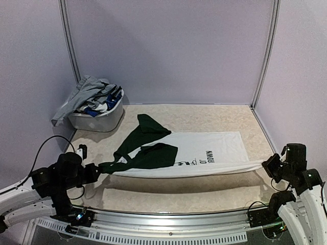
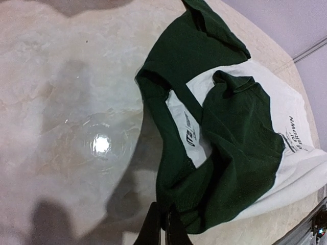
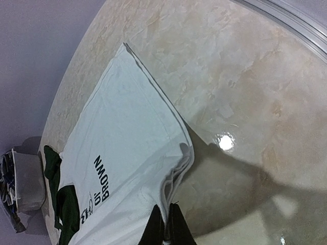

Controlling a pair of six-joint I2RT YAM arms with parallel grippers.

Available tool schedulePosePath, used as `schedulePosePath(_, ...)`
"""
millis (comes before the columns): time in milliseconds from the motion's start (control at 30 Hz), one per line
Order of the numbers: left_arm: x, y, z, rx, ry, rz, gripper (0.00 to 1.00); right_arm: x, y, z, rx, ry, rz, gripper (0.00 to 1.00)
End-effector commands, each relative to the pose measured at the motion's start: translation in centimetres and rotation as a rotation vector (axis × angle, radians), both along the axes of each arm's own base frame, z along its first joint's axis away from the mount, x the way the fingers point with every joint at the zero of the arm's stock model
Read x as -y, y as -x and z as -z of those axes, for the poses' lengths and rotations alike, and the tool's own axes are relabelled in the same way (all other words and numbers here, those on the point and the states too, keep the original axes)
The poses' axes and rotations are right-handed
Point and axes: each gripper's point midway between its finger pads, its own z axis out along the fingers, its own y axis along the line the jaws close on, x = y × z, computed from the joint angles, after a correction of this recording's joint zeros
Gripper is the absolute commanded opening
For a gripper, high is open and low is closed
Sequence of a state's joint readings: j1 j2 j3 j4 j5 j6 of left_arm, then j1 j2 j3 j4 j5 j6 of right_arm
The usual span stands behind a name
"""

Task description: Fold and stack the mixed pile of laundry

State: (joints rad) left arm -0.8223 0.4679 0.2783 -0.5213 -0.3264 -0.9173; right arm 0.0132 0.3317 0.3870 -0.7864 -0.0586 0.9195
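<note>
Dark green cloth is clamped between the left jaws, which are shut on the collar-and-sleeve end of the white cotton T-shirt with dark green sleeves and black print [image 1: 204, 148]. At the right, the right jaws are shut on a bunched white corner of its hem. Between the two grips the shirt's near edge runs as a taut rope from left to right, apparently raised a little above the beige marbled table [image 1: 204, 115], to judge by the shadow under it. The rest of the garment spreads away from the jaws toward the far side and lies on the table. Its long axis thus runs left to right, collar left and hem right, with the body lying far of both grips. Each side holds its own end, so neither is nearer, and any fold probably calls for both to travel together toward the far edge. One green sleeve [image 2: 240, 132] is flopped over the chest and covers the start of the black print [image 1: 209, 156]; the other sleeve [image 1: 148, 125] points far-left. Both wrist views show the fingertips just above the bottom edge, but how many layers each pinch holds cannot be told, and the hem corner [image 3: 179, 168] looks doubled. Well apart, at the far left, the white plastic oval basket [image 1: 102, 122] holds the remaining grey and blue plaid garments [image 1: 87, 97], too tangled to separate by eye.
</note>
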Motion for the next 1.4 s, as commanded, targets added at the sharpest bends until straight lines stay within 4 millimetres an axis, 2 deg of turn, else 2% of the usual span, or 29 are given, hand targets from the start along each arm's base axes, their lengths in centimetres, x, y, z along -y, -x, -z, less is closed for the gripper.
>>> schedulePosePath(0, -2.6, 1.7, 2.2, -0.071, -0.076, -0.051, 0.00, 1.0, 2.6, 2.1, -0.079, 0.023, 0.055, 0.00)
schedulePosePath(133, -2.6, 1.8, 2.1, -0.077, -0.085, -0.044, 0.01, 0.8, 2.6, 2.7, -0.085, 0.012, 0.046, 0.02)
schedulePosePath(200, -2.7, 1.8, 2.3, -0.095, -0.110, -0.044, 0.05, 0.7, 2.7, 2.9, -0.098, 0.012, 0.042, 0.08)
schedulePosePath(233, -2.7, 1.8, 2.3, -0.103, -0.121, -0.045, 0.09, 0.7, 2.8, 2.9, -0.103, 0.013, 0.040, 0.13)
schedulePosePath(333, -2.8, 1.9, 2.0, -0.132, -0.165, -0.038, 0.28, 0.7, 3.0, 2.8, -0.111, 0.020, 0.036, 0.30)
schedulePosePath(367, -2.9, 2.0, 1.8, -0.138, -0.177, -0.037, 0.38, 0.7, 3.0, 2.7, -0.109, 0.022, 0.032, 0.33)
schedulePosePath(433, -3.1, 1.9, 1.1, -0.132, -0.196, -0.041, 0.50, 0.7, 3.2, 2.6, -0.110, 0.028, 0.028, 0.39)
schedulePosePath(500, -3.2, 1.7, 0.1, -0.120, -0.204, -0.041, 0.69, 0.5, 3.2, 2.3, -0.101, 0.026, 0.014, 0.42)
schedulePosePath(567, -3.1, 1.4, -1.2, -0.094, -0.211, -0.034, 0.80, 0.4, 2.8, 1.7, -0.069, 0.027, 0.004, 0.44)
schedulePosePath(633, -2.8, 0.5, -2.7, -0.052, -0.236, -0.026, 0.84, 0.1, 1.8, 0.6, -0.007, 0.031, -0.024, 0.48)
schedulePosePath(700, -2.4, -0.9, -4.6, -0.007, -0.280, -0.030, 0.85, -0.6, 0.3, -0.7, 0.069, 0.028, -0.069, 0.55)
schedulePosePath(800, -0.8, -3.7, -6.4, 0.041, -0.381, -0.019, 0.85, -2.3, -2.4, -2.5, 0.163, -0.006, -0.164, 0.59)
schedulePosePath(900, 1.4, -7.1, -7.0, 0.045, -0.497, 0.007, 0.86, -3.2, -4.9, -3.1, 0.138, -0.001, -0.237, 0.60)
schedulePosePath(933, 2.0, -8.2, -7.3, 0.042, -0.516, 0.017, 0.85, -3.5, -5.8, -2.7, 0.098, 0.001, -0.266, 0.61)
schedulePosePath(1033, 4.0, -11.1, -7.8, 0.031, -0.499, 0.063, 0.85, -4.7, -8.2, -3.7, 0.120, 0.018, -0.359, 0.65)
schedulePosePath(1167, 6.3, -14.9, -9.1, 0.061, -0.458, 0.129, 0.92, -6.0, -10.8, -4.9, 0.141, 0.068, -0.431, 0.73)
schedulePosePath(1300, 7.3, -19.0, -9.7, 0.041, -0.419, 0.137, 0.91, -6.5, -12.7, -5.2, 0.113, 0.114, -0.468, 0.74)
schedulePosePath(1367, 7.8, -21.0, -9.0, 0.000, -0.384, 0.138, 0.87, -6.9, -13.7, -5.0, 0.096, 0.118, -0.484, 0.74)
